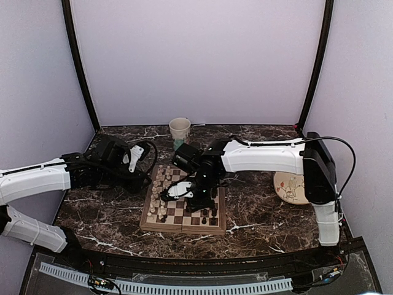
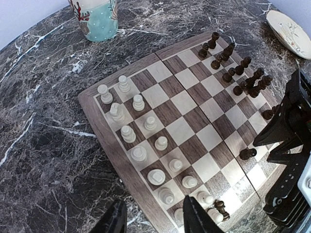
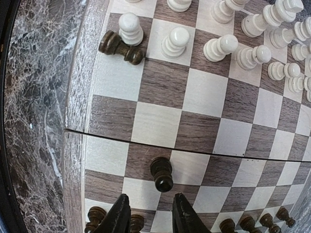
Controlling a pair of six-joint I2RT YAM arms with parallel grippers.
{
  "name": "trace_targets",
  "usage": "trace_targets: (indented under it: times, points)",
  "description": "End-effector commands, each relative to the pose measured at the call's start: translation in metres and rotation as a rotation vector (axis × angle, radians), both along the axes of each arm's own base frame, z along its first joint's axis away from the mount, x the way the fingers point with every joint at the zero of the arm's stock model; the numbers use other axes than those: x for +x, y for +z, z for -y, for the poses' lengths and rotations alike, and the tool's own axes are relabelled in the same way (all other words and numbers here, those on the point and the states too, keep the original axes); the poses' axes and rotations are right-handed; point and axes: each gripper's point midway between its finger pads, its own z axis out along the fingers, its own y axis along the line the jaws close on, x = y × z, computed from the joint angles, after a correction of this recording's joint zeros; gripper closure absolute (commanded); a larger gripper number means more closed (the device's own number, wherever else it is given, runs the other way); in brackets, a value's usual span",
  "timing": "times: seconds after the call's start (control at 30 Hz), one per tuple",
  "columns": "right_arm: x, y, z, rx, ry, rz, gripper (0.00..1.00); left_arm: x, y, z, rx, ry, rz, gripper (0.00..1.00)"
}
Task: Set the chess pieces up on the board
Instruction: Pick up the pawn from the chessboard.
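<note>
Black fingers of the right claw [image 3: 149,206] were parted at a middling width in its wrist view, gripping nothing. Just ahead of their tips, one dark brown turned pawn [image 3: 162,174] stood upright on the square wooden checkered board [image 3: 160,124], on the claw's side of the centre seam. Farther ahead, cream-white turned pieces [image 3: 219,47] filled the far ranks. A toppled dark piece [image 3: 120,46] lay on its side against the leftmost of them. More dark pieces [image 3: 95,214] sat close on either side of the claw. Left of the claw ran the dark marble counter [image 3: 34,97].

In the left wrist view, the left claw [image 2: 154,218] was also spread and empty, hovering at the board's white-side corner. White ranks stood just ahead of it, with the dark ranks beyond them to the right. A teal-and-white ceramic cup [image 2: 99,17] stood far ahead off the board, and a round cream plate [image 2: 289,29] lay far ahead to the right.

From above, the right claw hung over the board's middle, and the left arm reached toward the board's left edge.
</note>
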Motion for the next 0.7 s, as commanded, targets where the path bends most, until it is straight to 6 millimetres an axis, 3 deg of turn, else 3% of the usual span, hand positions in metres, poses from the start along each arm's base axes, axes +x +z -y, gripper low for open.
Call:
trace_targets:
  times: [0.0, 0.23, 0.4, 0.67]
  points:
    - [0.0083, 0.0027, -0.0098, 0.020, -0.021, 0.008, 0.69, -0.0005, 0.0024, -0.0047, -0.007, 0.014, 0.013, 0.58]
    - [0.0072, -0.0041, -0.0172, 0.023, -0.023, -0.027, 0.72, -0.0005, 0.0002, -0.0053, 0.000, 0.013, 0.009, 0.58]
    - [0.0074, -0.0032, -0.0193, 0.037, -0.032, -0.055, 0.85, -0.0010, -0.0011, -0.0047, 0.000, 0.010, 0.004, 0.58]
    - [0.0147, -0.0007, -0.0108, 0.037, -0.068, -0.086, 0.91, -0.0010, -0.0032, -0.0032, 0.004, 0.004, -0.003, 0.58]
